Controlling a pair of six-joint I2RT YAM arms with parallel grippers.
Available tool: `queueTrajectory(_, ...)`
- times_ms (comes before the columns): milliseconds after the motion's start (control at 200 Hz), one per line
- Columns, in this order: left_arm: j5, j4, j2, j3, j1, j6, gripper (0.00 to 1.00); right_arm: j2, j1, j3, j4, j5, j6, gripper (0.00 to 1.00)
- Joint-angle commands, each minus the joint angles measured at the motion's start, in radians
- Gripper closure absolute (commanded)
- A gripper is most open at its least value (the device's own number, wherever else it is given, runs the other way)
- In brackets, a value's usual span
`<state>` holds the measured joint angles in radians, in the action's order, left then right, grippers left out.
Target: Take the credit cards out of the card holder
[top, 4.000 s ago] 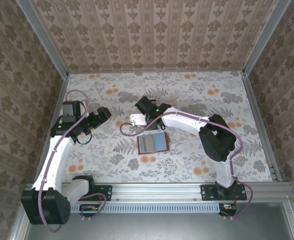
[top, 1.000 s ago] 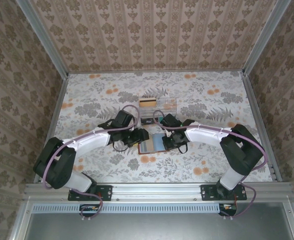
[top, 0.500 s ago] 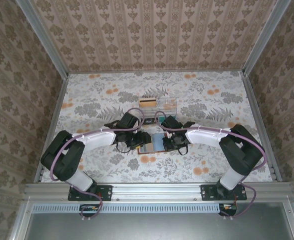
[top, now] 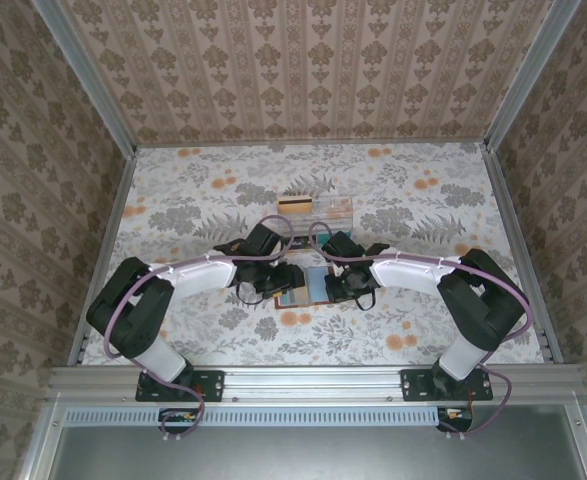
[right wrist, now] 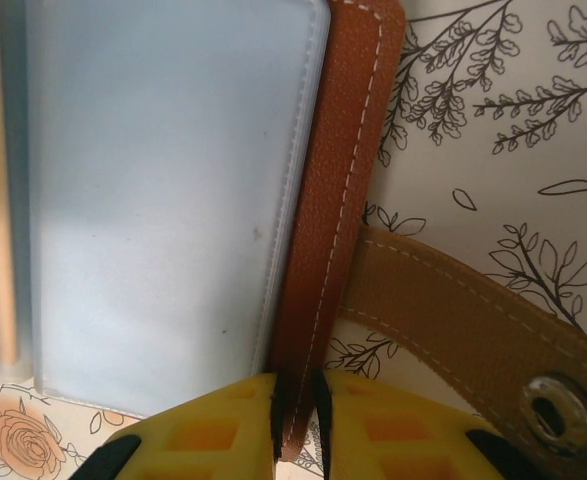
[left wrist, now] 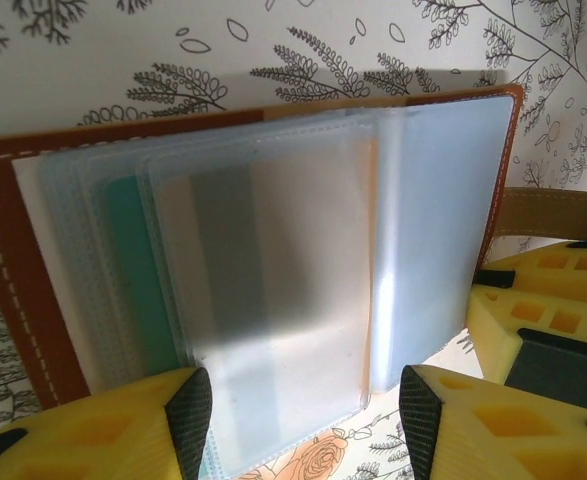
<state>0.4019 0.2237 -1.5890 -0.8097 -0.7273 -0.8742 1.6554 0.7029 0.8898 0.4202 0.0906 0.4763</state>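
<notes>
Lying open at the middle of the floral surface [top: 428, 205], the card holder [top: 309, 286] sits between the two arms, which reach in from left and right in the overhead view. From up there the left gripper [top: 285, 281] meets the holder's left side and the right gripper [top: 335, 284] its right side, but how their jaws stand cannot be told at that height. A clear box [top: 325, 210] stands on the far side, apart from the holder.

The left wrist view supplies what the overhead lacks. Clear sleeves [left wrist: 273, 290] fan across the spread brown cover, and a teal card [left wrist: 131, 270] shows through one of them. The left gripper's yellow fingers [left wrist: 123, 420] stand apart, one to each side of the topmost sleeve's edge that faces them. Whether the pads touch the sleeve cannot be told.

The right wrist view shows the other grip closely. The right gripper's jaws are pressed together on the stitched right edge of the brown cover, pinching it. Pale blue lining lies beside that edge. A tan strap [right wrist: 443, 320] with a metal snap [right wrist: 553, 408] trails off onto the surface.
</notes>
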Motion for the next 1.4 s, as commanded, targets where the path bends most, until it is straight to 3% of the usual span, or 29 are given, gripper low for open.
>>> queueTrajectory(0, 0.022, -0.013, -0.034, -0.015, -0.009, 0.022, 0.42, 0.014, -0.001, -0.013, -0.009, 0.019, 0.021, 0.79)
queueTrajectory(850, 0.126, -0.101, -0.08, -0.068, 0.005, 0.049, 0.39, 0.024, -0.001, -0.001, -0.007, 0.017, 0.025, 0.79)
queueTrajectory(1395, 0.266, -0.286, -0.173, -0.127, -0.002, 0.003, 0.41, -0.052, -0.014, -0.064, -0.085, 0.024, 0.073, 0.78)
